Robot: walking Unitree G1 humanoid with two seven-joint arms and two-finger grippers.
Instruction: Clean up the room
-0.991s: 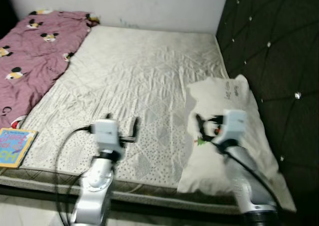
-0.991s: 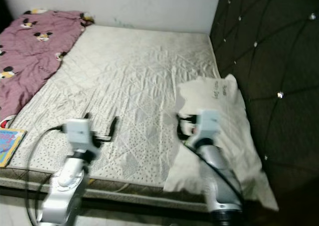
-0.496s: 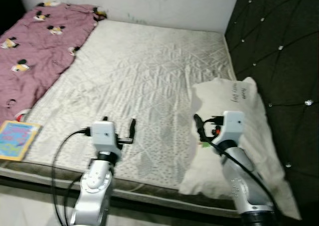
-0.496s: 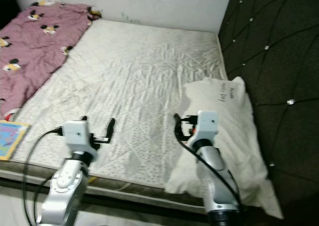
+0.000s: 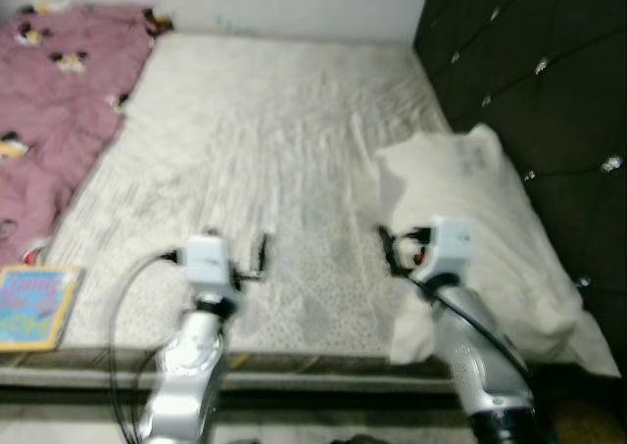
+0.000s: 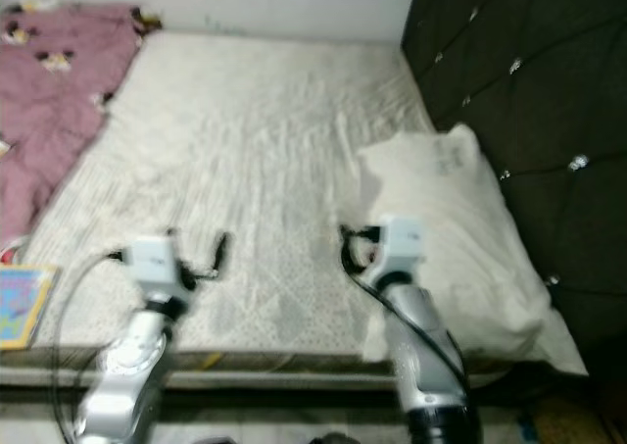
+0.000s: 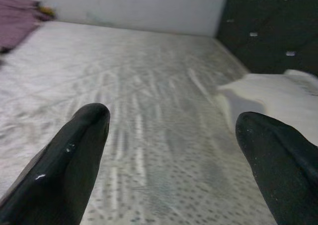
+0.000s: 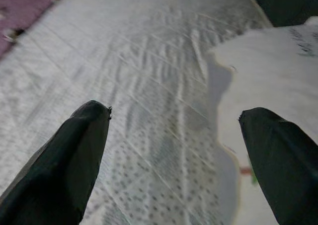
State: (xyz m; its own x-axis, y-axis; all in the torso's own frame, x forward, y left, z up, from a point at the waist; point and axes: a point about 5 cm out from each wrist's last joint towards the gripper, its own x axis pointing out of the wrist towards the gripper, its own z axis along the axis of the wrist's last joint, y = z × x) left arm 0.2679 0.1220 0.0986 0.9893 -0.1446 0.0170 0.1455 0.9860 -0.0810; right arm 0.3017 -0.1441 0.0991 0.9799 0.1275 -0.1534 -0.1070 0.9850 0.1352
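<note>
Well, the whole view has swung since half a second ago: the bed sits squarer and the edges are smeared, so the whole robot has shifted rather than anything on the mattress [image 5: 284, 160] moving. The left gripper [image 5: 235, 258] hovers over the near edge of the quilted mattress at about seven o'clock, its fingers spread wide with nothing between them. The right gripper [image 5: 404, 251] hangs at about five o'clock, just over the near left corner of the white pillow [image 5: 480, 228], its jaws also wide and empty, much as before. The pillow lies along the dark tufted headboard [image 5: 529, 72] at three o'clock. The pink cartoon-print blanket [image 5: 49, 111] is bunched at ten o'clock, and a colourful book [image 5: 34, 307] rests on the mattress corner at eight o'clock.
</note>
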